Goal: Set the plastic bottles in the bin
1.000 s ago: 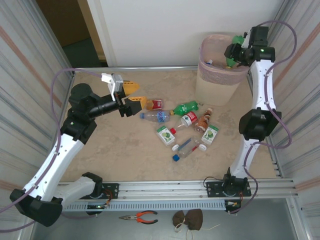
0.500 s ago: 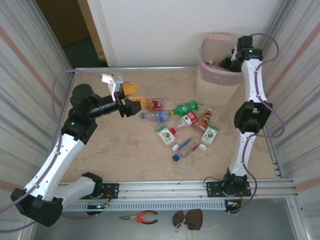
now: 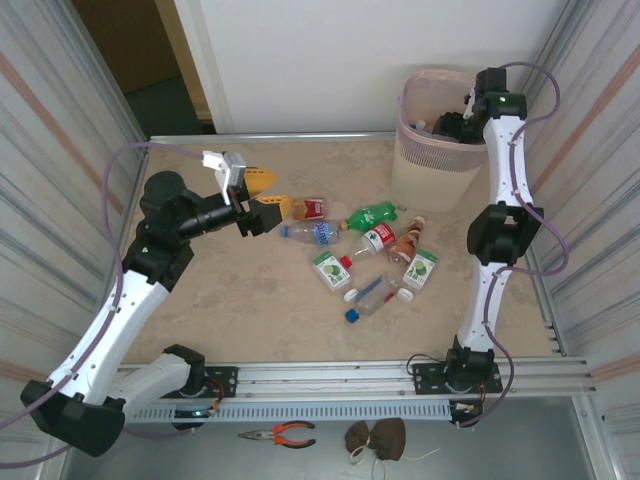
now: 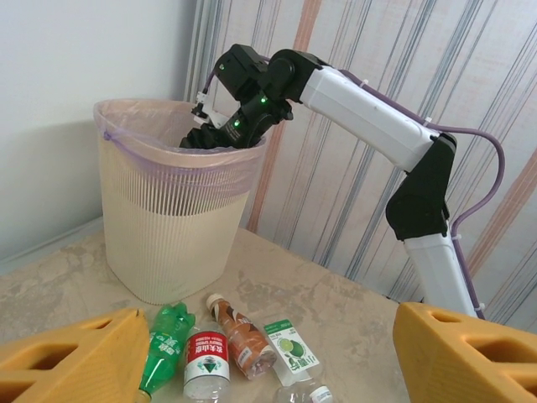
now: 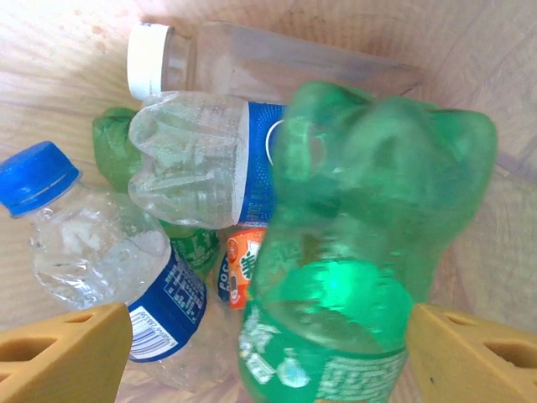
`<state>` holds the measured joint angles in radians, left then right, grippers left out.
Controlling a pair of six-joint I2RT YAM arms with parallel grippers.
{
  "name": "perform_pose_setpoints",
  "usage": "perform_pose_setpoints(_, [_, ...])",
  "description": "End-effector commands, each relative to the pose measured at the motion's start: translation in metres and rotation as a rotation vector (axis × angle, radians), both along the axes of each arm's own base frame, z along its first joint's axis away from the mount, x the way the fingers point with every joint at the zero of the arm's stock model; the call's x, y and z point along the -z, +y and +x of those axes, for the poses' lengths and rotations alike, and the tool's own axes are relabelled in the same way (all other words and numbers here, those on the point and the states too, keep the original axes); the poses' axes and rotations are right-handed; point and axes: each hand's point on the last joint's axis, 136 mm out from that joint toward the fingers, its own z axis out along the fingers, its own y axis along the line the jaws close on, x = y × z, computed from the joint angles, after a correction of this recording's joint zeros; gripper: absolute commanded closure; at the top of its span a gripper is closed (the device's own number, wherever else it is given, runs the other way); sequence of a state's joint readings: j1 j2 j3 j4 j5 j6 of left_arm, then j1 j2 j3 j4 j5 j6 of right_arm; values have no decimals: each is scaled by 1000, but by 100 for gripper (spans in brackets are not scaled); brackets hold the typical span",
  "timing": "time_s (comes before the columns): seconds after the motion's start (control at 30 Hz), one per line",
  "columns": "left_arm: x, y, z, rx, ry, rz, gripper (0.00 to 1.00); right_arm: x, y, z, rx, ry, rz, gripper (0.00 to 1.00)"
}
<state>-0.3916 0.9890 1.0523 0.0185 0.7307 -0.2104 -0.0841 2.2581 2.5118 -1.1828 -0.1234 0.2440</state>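
Your right arm has come in from the bin's right rim and reached down, so the right gripper [image 3: 448, 126] is now inside the mouth of the bin [image 3: 425, 175]; your left arm has not moved.

The bin stands at the far right corner of the table [image 3: 250, 310]. In the right wrist view the jaws are wide apart. The green bottle [image 5: 369, 227] hangs between them, clear of the left finger [image 5: 75, 353], so I judge it is released. Under it lie other bottles, one a clear bottle with blue cap [image 5: 101, 235].

About nine plastic bottles [image 3: 372, 214] are on the table, near the middle. The left gripper [image 3: 262, 195] waits high above the table, to their left, open and empty.

Be careful when you lift the right arm. The green bottle is close to the right finger [image 5: 474, 353] and could be dragged up again. The fingers could also catch the liner bag [image 4: 180, 164] and pull the light bin over.
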Motion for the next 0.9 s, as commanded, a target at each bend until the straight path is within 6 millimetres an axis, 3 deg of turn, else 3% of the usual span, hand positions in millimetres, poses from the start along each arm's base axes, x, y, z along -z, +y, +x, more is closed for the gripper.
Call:
perform_pose_setpoints(0.0, [-3, 4, -1, -15, -6, -7, 23, -49, 0, -17, 2, -78, -39, 16])
perform_pose_setpoints(0.4, [27, 2, 27, -79, 120, 51, 26, -124, 2, -46, 7, -238, -57, 16])
perform_pose_setpoints(0.67, [66, 10, 59, -207, 288, 151, 29, -177, 6, -74, 9, -357, -63, 17])
perform_pose_setpoints(0.87, [112, 33, 95, -392, 527, 183, 28, -202, 11, -100, 3, -415, -63, 17])
